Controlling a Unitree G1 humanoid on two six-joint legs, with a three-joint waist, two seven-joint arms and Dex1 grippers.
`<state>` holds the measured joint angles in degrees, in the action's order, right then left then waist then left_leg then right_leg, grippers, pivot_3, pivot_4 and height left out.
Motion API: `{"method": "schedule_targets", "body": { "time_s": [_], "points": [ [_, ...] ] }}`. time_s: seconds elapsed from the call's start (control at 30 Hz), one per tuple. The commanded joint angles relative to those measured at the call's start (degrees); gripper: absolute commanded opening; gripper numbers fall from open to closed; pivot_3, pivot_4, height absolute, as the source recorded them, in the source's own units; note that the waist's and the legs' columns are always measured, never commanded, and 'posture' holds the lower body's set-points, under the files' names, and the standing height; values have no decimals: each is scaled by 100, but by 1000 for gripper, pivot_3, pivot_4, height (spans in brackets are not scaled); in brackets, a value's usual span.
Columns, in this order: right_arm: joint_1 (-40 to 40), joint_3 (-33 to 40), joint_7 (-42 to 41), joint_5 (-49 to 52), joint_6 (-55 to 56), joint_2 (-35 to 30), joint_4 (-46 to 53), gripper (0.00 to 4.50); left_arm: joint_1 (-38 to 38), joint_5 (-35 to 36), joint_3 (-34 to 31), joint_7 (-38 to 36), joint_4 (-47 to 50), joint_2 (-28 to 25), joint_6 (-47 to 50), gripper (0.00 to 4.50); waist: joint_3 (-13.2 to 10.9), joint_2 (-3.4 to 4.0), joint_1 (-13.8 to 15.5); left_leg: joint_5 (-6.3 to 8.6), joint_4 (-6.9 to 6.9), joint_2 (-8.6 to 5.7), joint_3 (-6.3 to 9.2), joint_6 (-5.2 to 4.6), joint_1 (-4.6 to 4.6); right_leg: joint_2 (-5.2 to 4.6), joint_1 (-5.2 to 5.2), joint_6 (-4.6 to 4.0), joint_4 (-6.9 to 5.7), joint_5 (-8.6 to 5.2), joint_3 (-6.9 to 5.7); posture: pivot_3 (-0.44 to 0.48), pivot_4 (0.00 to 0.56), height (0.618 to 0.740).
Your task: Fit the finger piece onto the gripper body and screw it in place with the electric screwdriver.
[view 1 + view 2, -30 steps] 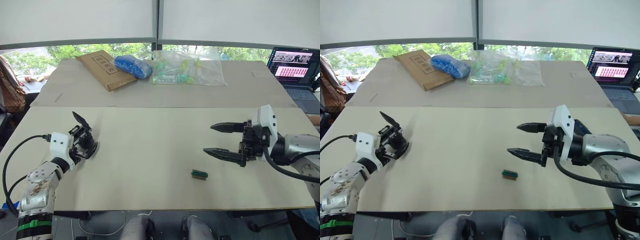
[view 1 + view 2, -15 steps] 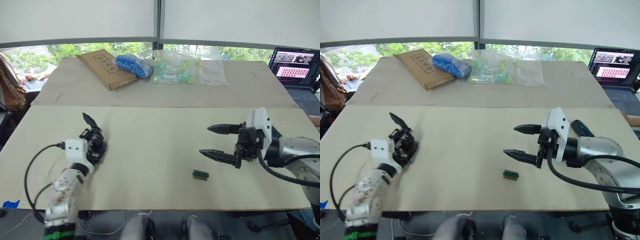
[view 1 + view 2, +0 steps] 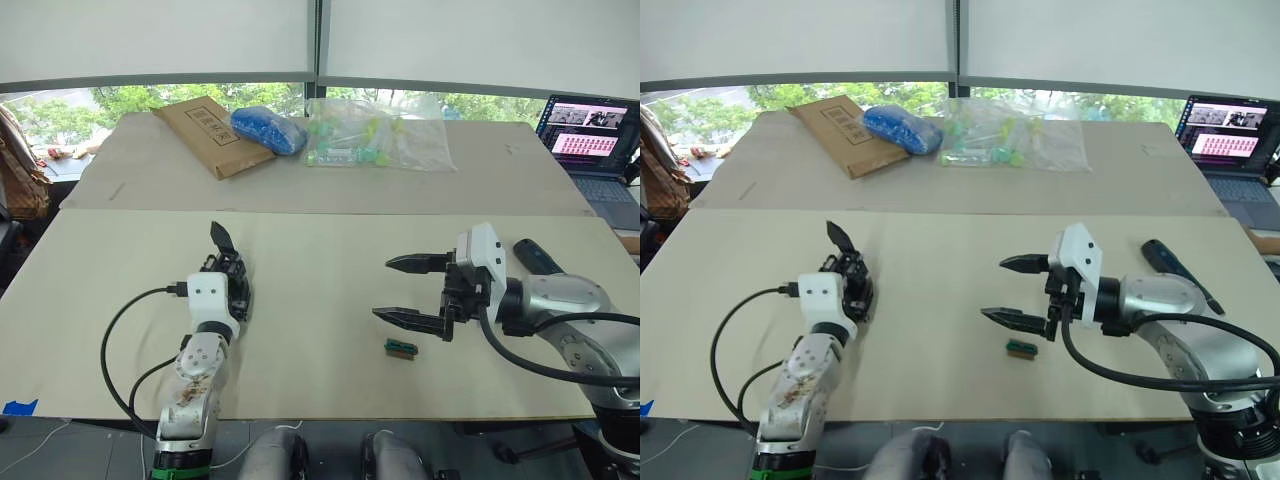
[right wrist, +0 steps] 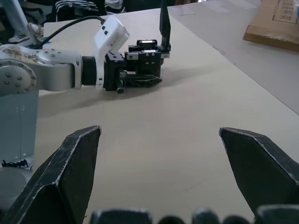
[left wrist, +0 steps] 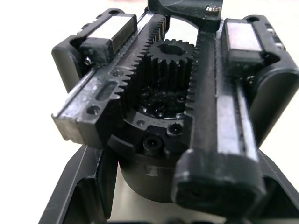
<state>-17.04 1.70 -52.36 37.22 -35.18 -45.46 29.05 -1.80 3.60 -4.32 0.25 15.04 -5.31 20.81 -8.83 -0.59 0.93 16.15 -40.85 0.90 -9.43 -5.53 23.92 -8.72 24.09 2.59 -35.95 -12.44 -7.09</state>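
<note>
The left claw (image 3: pixel 222 290) is opening around the upright gripper body (image 4: pixel 147 58) near the worktop's (image 3: pixel 320 250) left-hand side; the right claw (image 3: pixel 408 293) hovers wide open (electric screwdriver (image 3: pixel 1170 262) near the right edge).

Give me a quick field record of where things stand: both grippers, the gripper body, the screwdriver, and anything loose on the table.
left gripper: half open and opening around the gripper body, resting on the table
gripper body: one finger upright
right gripper: open, empty, above the table
screwdriver: lying on the table beside the right arm, ungripped
green block: loose on the table just below the right gripper
finger piece: cannot tell where it is
</note>
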Motion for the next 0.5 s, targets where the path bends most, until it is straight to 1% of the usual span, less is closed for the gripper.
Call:
{"method": "schedule_targets", "body": {
  "time_s": [0.03,0.07,0.1,0.17,0.3,0.37,0.43,0.5],
  "points": [
    [-74,3,23,-56,136,63,89,4500,185,234,-32,-445,82,-128,-310,3723,0,1,-10,0,0,0,0,0,0,-1,1,0,-1,0,0,0,150,732],
    [-63,4,27,-58,126,73,114,4500,245,374,-116,-724,69,-298,-342,4248,1,1,-17,0,1,1,0,1,-1,-3,3,0,-2,0,1,0,150,732],
    [-49,13,25,-52,116,79,134,4500,278,521,-222,-999,44,-488,-330,4443,1,2,-21,0,2,2,0,1,-1,-3,6,-1,-4,-1,0,0,150,732],
    [-30,26,10,-43,107,79,146,4500,277,854,-422,-1657,-92,-969,-299,4443,1,3,-28,0,2,5,1,2,-2,-2,9,-4,-8,-3,0,0,150,732],
    [-9,27,-32,-66,142,70,110,4500,150,1261,-582,-2810,-607,-1782,-506,4443,2,6,-35,0,2,7,0,3,-5,0,10,-10,-10,-7,-2,0,150,732],
    [-11,26,-33,-69,147,85,96,4500,-15,1422,-578,-3428,-1014,-2094,-695,4443,2,6,-14,0,2,5,0,4,-6,-1,8,-9,-9,-7,-3,0,150,732],
    [-2,13,-32,-77,151,97,101,4500,-231,1387,-454,-3941,-1425,-2342,-1019,4443,3,6,-11,8,2,4,1,17,-6,-1,10,-9,-6,-7,-7,0,150,732],
    [12,0,-39,-88,155,103,120,4500,-519,1333,-369,-4297,-1868,-2499,-1264,4443,3,7,-11,15,1,1,-1,30,-6,-1,8,-9,-8,-6,-6,0,150,732]
  ]
}}
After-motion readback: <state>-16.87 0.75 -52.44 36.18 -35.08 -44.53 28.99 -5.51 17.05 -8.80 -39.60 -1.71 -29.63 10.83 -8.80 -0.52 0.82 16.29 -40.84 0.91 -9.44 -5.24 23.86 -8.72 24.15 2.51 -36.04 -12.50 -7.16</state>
